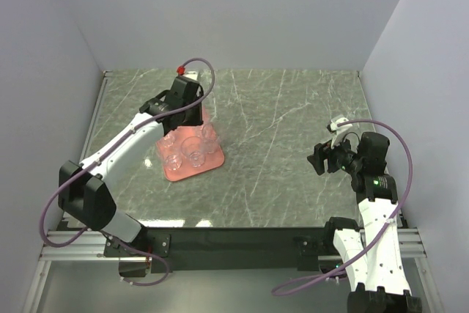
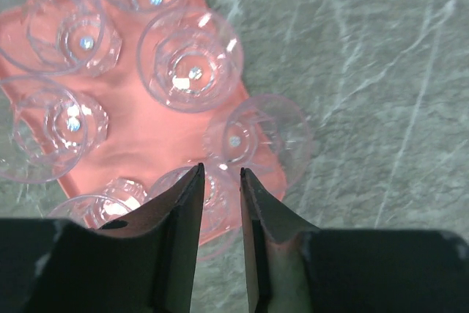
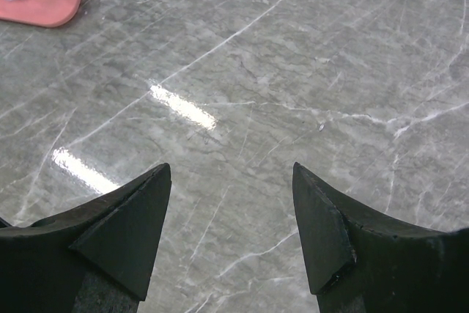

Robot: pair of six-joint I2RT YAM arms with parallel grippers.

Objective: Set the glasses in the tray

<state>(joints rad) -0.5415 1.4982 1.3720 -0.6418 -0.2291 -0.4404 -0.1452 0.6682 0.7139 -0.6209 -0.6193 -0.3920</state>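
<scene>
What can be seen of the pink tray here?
The tray is flat, salmon-pink, glossy plastic by its look, rectangular with rounded corners and a low rim. It lies skewed on the marbled table, left of centre. Clear glasses stand upright on it, covering most of it. The left arm overhangs its far end.

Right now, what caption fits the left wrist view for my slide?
Left claw, jaws narrowly apart, over clear glasses crowded on the pink tray.
</scene>
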